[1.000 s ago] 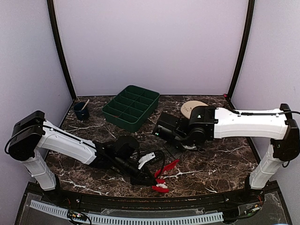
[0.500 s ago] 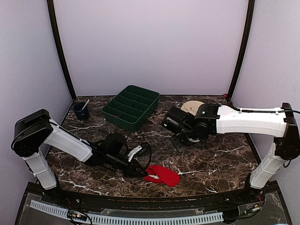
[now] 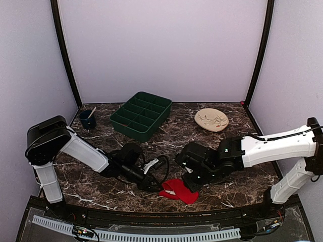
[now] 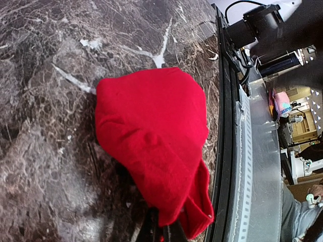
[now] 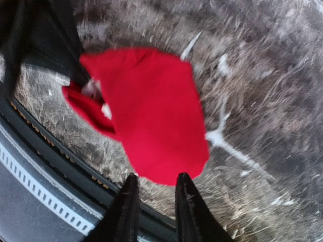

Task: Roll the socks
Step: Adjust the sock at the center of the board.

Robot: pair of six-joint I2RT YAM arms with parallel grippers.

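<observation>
Marble table (image 3: 237, 187), socks (image 4: 151, 136) pinched in left gripper (image 4: 160, 229), right gripper (image 5: 157, 177) parted just beside

Bright red socks (image 3: 176, 191) (one folded bundle)

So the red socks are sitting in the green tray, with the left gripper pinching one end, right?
Not quite. The top external view shows the socks on the marble table near its front edge, apart from the green tray; the left gripper does pinch one end.

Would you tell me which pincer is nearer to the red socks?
Left. The left pincer is pinching one end of the socks; the right pincer hovers open at their other end.
</observation>
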